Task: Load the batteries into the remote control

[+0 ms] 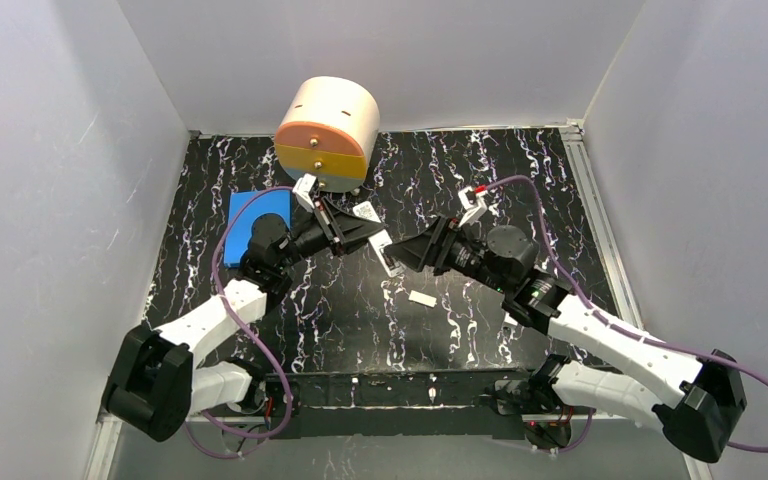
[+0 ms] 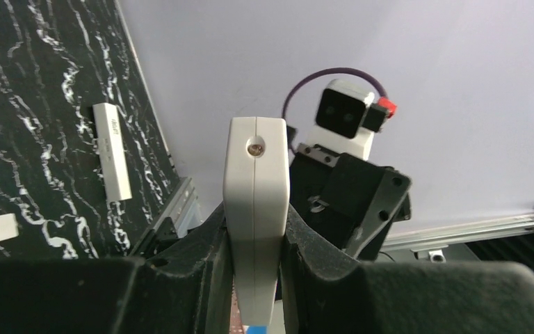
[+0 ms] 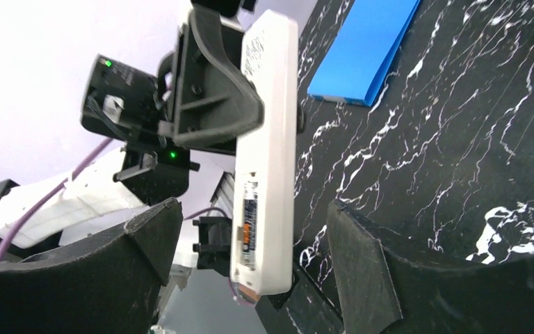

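Between the pads of the left tool, the remote control is clamped by its faces and lifted off the worktop, so that its open compartment is presented to the right tool. This one stands wide around the remote's end, gripping nothing. One battery seems seated inside; the cover lies below.

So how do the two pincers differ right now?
The left pincer is shut on the remote control; the right pincer is open. The left one presses the remote's sides; the right one straddles its free end, gaps showing. Both are black and raised above the table.
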You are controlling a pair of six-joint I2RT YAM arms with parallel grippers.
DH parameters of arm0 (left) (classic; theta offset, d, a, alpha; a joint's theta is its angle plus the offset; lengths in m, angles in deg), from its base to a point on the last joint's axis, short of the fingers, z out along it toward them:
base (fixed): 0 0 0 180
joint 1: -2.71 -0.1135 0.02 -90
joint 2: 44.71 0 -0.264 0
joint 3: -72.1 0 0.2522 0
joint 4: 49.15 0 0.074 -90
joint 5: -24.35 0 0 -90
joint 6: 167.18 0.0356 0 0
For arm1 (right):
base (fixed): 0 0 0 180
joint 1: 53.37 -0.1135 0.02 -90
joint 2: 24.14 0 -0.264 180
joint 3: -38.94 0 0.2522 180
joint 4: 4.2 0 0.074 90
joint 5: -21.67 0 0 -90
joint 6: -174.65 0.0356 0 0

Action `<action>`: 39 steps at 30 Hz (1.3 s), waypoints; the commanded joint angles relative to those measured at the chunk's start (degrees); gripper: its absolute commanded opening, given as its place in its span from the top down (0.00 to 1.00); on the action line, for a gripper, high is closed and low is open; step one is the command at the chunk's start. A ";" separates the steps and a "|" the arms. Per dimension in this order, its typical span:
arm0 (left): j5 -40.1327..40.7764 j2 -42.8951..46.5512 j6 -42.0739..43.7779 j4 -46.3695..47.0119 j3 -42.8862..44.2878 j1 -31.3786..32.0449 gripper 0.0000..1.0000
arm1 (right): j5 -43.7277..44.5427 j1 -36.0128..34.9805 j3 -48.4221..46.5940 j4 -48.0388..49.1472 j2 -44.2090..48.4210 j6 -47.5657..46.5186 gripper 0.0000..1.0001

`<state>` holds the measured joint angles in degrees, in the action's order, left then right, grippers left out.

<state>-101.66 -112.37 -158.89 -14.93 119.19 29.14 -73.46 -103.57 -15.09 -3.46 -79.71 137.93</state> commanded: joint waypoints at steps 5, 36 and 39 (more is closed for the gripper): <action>3.68 6.47 11.17 -9.41 -6.14 -3.23 1.00 | 1.78 4.73 -2.05 -10.59 5.17 -8.02 0.16; 9.86 0.75 29.34 -21.63 -9.23 -3.11 1.00 | 9.37 1.27 -15.60 -40.63 -33.68 -51.94 0.25; 10.38 -2.74 29.79 -21.71 -8.17 -2.35 1.00 | 7.80 1.13 -16.15 -41.30 -36.24 -53.17 0.25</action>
<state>-92.92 -112.21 -130.50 -35.36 108.34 25.86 -66.14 -102.23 -29.06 -44.68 -113.94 87.85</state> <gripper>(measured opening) 0.219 0.750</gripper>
